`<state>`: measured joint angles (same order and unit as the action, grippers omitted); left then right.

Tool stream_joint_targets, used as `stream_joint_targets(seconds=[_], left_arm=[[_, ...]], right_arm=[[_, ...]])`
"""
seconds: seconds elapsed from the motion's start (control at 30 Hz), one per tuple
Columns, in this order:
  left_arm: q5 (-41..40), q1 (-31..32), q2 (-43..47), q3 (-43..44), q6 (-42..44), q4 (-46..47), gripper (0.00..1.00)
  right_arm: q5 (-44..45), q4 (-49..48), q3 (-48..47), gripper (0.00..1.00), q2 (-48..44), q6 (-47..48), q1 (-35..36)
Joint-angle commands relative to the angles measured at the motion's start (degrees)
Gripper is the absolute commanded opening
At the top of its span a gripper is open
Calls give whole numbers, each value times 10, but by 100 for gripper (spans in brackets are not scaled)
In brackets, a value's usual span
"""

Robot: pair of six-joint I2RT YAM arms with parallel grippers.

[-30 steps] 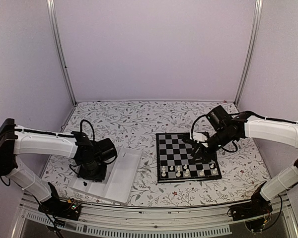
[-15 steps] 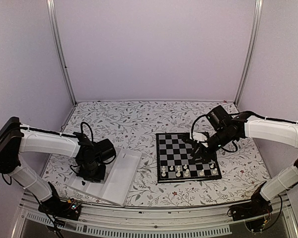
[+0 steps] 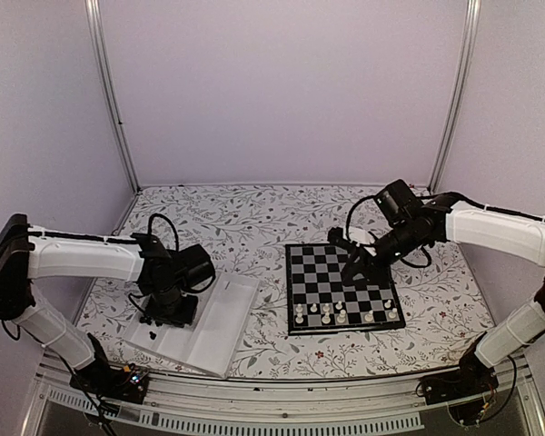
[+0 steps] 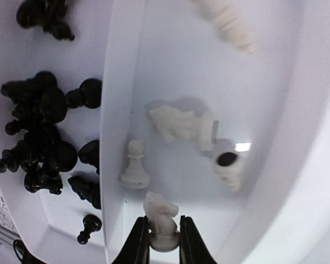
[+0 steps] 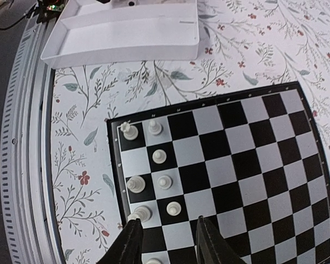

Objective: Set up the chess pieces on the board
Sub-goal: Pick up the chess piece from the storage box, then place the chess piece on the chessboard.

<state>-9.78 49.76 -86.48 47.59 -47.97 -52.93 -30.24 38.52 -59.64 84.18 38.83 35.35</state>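
Observation:
The board (image 3: 322, 268) lies right of centre, with several cream-white chess pieces (image 3: 331, 316) on its two near rows. In the right wrist view these pieces (image 5: 164, 181) stand along the board's (image 5: 253, 148) left edge. My right gripper (image 3: 354, 268) hovers open and empty above the board, with its fingers spread in the right wrist view (image 5: 168, 239). My left gripper (image 3: 168, 313) is down in the white tray (image 3: 222, 331). In the left wrist view the left gripper (image 4: 163, 228) is shut on a white knight (image 4: 161, 217), held upright by its base.
In the tray, a divider wall (image 4: 118, 110) separates a heap of black pieces (image 4: 41, 137) from loose white ones: a pawn (image 4: 135, 165), a lying knight (image 4: 181, 126) and others. The tray (image 5: 126, 30) also shows beyond the board's corner. The floral tablecloth (image 3: 254, 227) surrounds both.
My right gripper has lifted off the board's near rows and drawn back toward the far side. My left gripper shifted slightly within the tray.

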Motion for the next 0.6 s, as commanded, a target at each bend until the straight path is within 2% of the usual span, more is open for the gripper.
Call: stream_joint_targets(seconds=[0.0,0.17,0.3,0.43,0.57], left_arm=[[-47,36,47,82,70,-9,7],[-88,76,58,133,158,65,6],[-105,89,68,143,241,164,6],[-64,97,78,134,304,273,7],[-35,106,53,141,342,324,8]], right_arm=[[-25,-4,-65,35,12,-36,-1],[-73,-1,-144,36,59,-82,-4],[-166,28,-224,37,127,-126,-4],[-284,90,-307,37,230,-148,-4],[-379,104,-348,39,296,-166,5]])
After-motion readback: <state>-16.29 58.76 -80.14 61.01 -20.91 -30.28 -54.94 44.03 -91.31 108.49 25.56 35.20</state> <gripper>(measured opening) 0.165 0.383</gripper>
